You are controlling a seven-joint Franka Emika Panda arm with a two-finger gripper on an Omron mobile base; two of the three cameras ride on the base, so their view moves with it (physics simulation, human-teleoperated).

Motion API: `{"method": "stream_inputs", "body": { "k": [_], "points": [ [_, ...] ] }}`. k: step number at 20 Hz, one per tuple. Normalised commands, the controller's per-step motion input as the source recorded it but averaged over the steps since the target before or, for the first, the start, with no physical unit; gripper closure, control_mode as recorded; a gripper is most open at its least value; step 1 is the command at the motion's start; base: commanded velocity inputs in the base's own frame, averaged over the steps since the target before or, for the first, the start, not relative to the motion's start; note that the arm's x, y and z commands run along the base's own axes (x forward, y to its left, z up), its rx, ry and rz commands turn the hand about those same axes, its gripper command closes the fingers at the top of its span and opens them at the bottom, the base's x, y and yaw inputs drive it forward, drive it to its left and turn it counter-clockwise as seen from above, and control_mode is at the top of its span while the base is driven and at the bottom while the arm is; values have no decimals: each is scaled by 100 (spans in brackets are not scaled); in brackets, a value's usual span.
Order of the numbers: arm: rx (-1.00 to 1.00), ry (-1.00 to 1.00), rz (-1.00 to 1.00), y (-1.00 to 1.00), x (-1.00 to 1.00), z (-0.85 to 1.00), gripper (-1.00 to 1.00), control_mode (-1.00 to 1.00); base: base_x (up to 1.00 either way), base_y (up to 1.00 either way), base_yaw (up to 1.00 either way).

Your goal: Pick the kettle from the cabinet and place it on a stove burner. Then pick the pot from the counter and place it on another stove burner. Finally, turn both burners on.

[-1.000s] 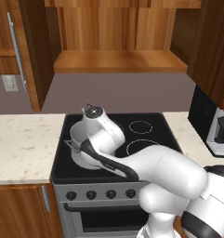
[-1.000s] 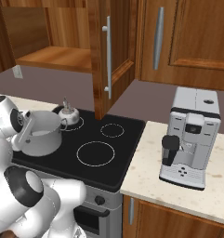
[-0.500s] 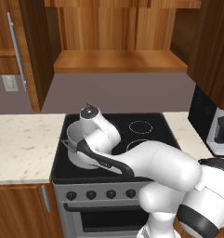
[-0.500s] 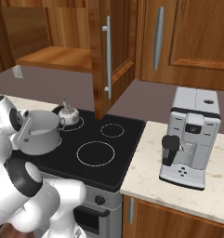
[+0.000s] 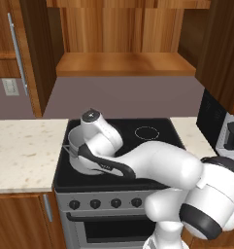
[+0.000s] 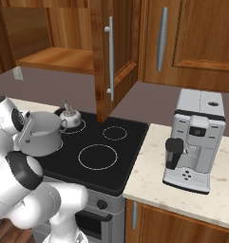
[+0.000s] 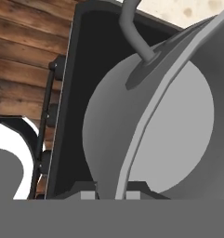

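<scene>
Pot (image 6: 40,135) is held by its rim between the nearly closed fingers of the gripper (image 7: 111,193), over the near left burner of the stove (image 6: 120,161). Kettle (image 6: 69,117) is already placed on the far left burner. Next, lowering and release seem needed.

Kettle (image 6: 70,117): small, shiny silver, arched handle upright; stands on the stove's back left burner.
Pot (image 6: 41,135): wide grey metal, no lid, tilted (open mouth leaning to one side), over the stove's front left burner; rim pinched by the gripper (image 7: 111,193).
Cabinet (image 5: 123,62): reddish-brown wood, door swung open, shelf bare.
Bench (image 5: 22,153): cream speckled stone, left of the stove.
</scene>
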Motion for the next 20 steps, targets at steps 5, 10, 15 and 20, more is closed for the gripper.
{"method": "stream_inputs", "body": {
  "k": [5,10,15,20],
  "points": [
    [0,0,0,0,10,-7,100,-100,0,0,0],
    [0,0,0,0,1,-10,100,-100,0,0,0],
    [0,2,0,0,13,-11,100,-100,0,0,0],
    [0,1,0,0,13,-11,100,-100,0,0,0]
  ]
}}
